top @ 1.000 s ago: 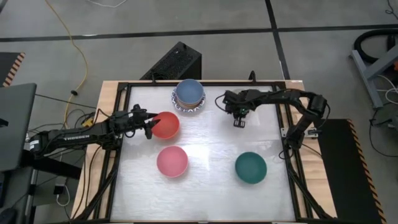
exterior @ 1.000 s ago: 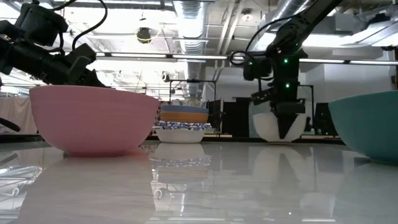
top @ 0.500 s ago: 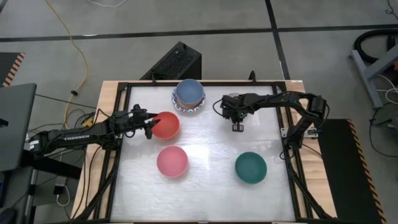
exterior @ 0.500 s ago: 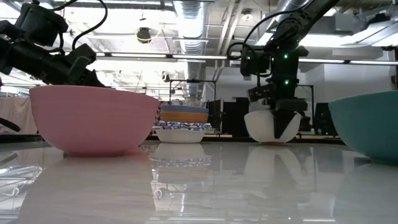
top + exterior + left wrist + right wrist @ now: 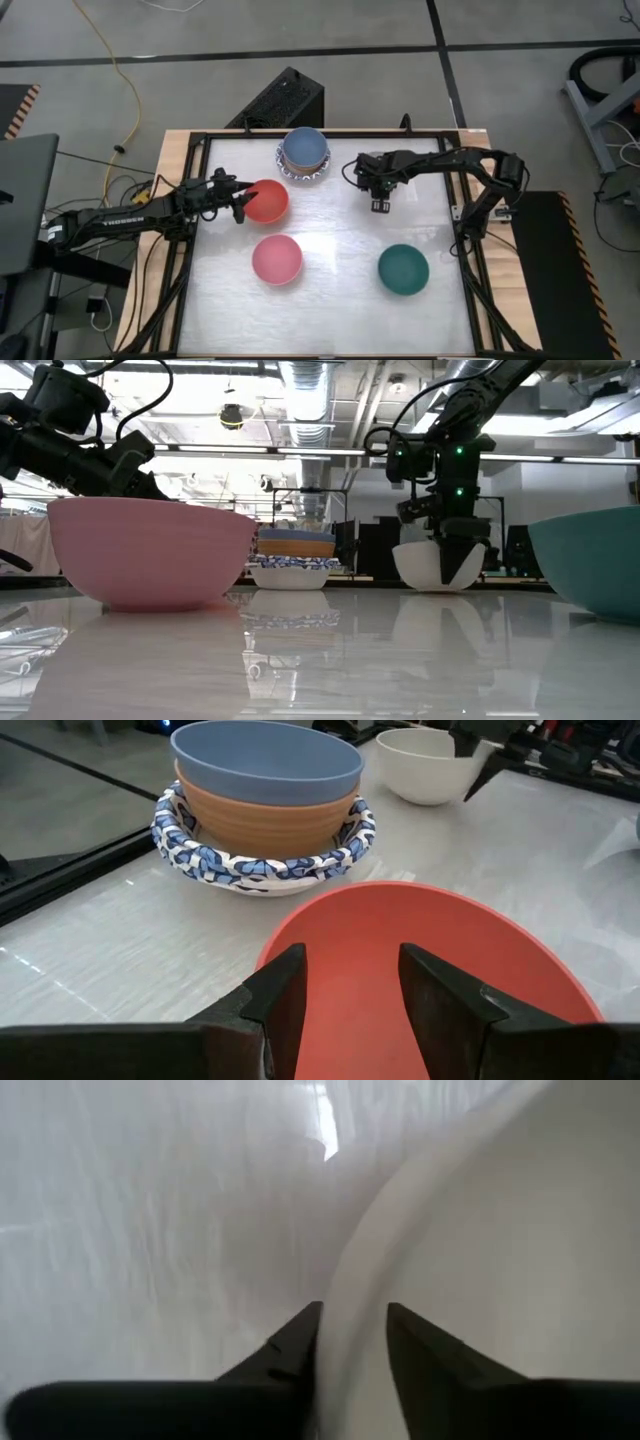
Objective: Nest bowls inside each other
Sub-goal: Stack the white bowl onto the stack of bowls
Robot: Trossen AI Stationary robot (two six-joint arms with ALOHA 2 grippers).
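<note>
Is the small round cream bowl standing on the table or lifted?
Standing: the cream bowl rests upright on the table, right gripper straddling its rim.
</note>
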